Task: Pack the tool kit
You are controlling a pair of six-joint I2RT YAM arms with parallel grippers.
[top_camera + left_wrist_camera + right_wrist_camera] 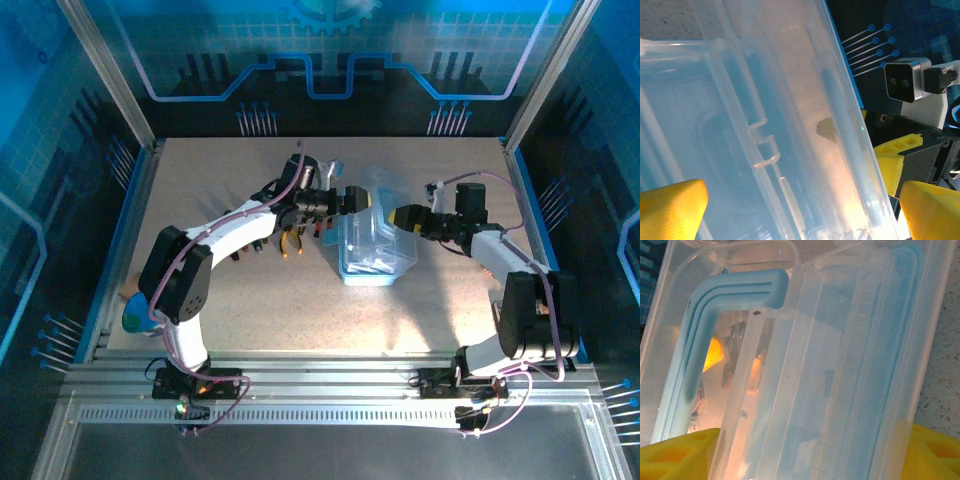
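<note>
The translucent light-blue case (377, 255) of the tool kit stands mid-table, its clear lid (380, 188) raised at the far end. My left gripper (358, 198) reaches it from the left. In the left wrist view the yellow fingers (671, 207) stand wide apart, with the clear plastic (790, 125) spanning the left gripper (801, 212). My right gripper (402, 217) comes from the right. It (807, 457) is wide open across the clear plastic (840, 370), beside the blue handle (715, 310). Orange-handled pliers (291, 243) and slim screwdrivers (318, 232) lie on the table under the left arm.
A round blue object with a tan piece (138, 312) sits by the left arm's base, near the left wall. Blue rails (118, 235) and metal posts fence the tabletop. The right arm's wrist camera (907, 80) faces the left gripper just beyond the case.
</note>
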